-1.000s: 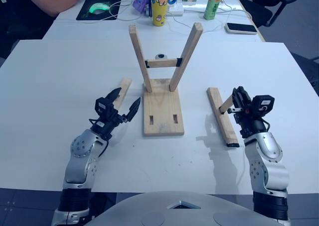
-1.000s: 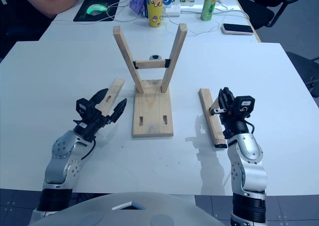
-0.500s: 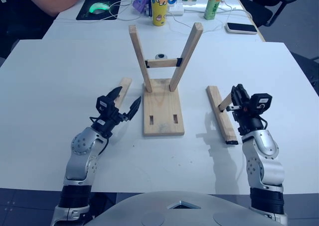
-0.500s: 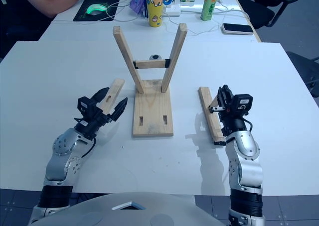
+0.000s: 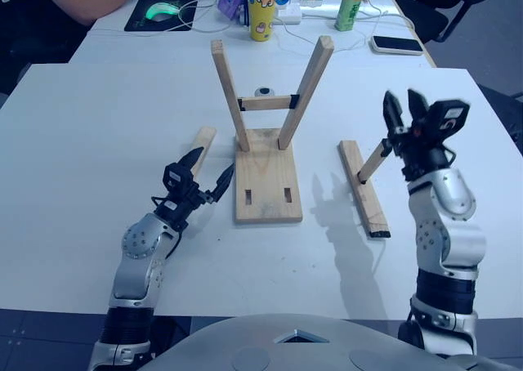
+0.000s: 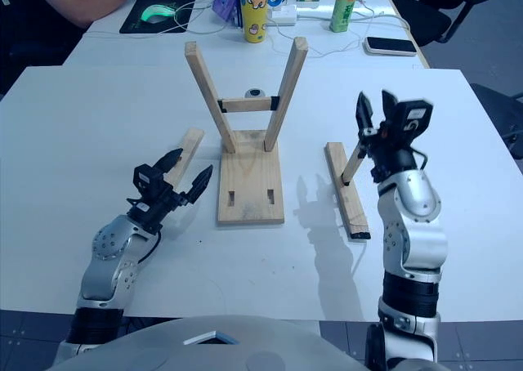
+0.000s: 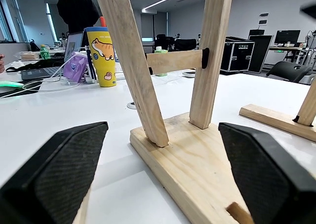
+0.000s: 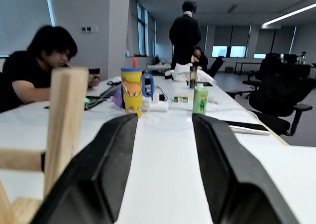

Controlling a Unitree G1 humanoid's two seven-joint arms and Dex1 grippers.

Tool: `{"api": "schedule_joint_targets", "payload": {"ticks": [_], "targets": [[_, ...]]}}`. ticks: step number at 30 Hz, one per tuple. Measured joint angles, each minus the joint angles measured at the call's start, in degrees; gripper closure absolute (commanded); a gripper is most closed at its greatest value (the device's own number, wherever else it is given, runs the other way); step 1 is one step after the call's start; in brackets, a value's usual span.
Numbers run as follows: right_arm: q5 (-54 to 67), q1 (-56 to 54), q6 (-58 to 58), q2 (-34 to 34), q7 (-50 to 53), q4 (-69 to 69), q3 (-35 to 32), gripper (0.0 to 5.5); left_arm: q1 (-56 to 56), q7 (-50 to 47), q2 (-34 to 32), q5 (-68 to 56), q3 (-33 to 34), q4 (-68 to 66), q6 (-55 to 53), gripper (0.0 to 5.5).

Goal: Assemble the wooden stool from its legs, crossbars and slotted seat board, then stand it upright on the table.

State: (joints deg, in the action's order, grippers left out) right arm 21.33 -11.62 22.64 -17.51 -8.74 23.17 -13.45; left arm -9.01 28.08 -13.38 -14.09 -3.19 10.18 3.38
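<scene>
On the left half of the white surface (image 5: 98, 126), a loose wooden leg (image 5: 205, 138) lies flat, pointing toward the far edge. The left tool (image 5: 214, 162) hovers low over its near end, fingers spread wide and holding nothing. Just beside it, in the middle of the surface, the slotted seat board (image 5: 265, 179) lies flat with two empty slots (image 5: 247, 195) toward the near edge. At its far end two legs (image 5: 230, 93) stand up, splayed apart and joined by a crossbar (image 5: 265, 104). On the right half another leg (image 5: 365, 193) lies flat, with a short crossbar (image 5: 372, 160) rising tilted from it. The right tool (image 5: 399, 97) is raised above the surface near that crossbar's upper end, fingers parted and empty.
</scene>
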Motion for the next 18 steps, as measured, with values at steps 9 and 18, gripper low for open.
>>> {"api": "schedule_joint_targets", "payload": {"ticks": [9, 18], "targets": [[-1.25, -8.95, 3.34, -3.21, 0.47, 0.55, 0.71, 5.40, -0.12, -1.44, 1.93, 1.13, -0.48, -1.11, 1.78, 1.34], [-4.64, 5.86, 1.59, -1.38, -0.39, -5.14, 3.67, 5.47, 1.27, -1.32, 1.88, 0.90, 0.02, -2.20, 1.86, 1.34]]}}
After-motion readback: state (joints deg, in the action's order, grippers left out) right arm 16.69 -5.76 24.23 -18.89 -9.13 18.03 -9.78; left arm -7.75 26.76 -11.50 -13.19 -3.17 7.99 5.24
